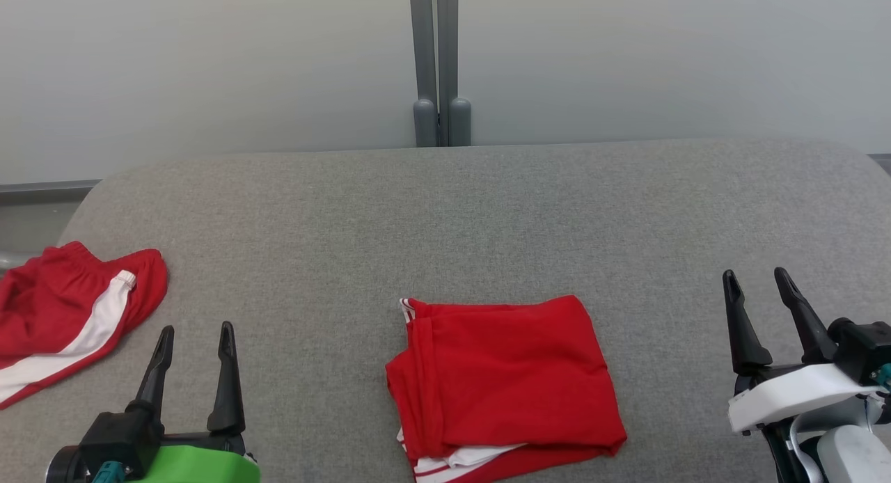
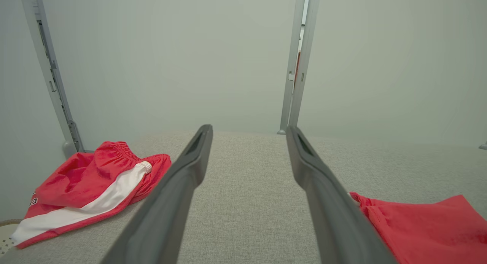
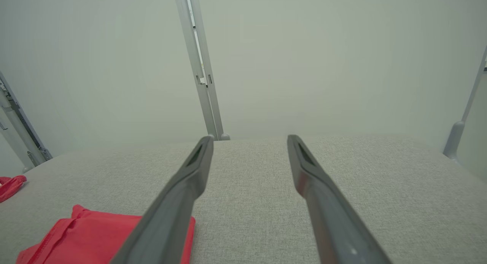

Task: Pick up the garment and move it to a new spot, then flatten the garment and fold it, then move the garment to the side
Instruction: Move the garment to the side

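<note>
Our left claw (image 1: 196,326) and right claw (image 1: 755,271) gape empty, flanking the folded garment (image 1: 505,378); we should pinch every layer when moving it.

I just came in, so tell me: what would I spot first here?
The folded red garment lies in the middle of the grey surface. A second red garment with a white stripe sits rumpled at the far left. The left gripper and right gripper stand open at the lower corners.
</note>
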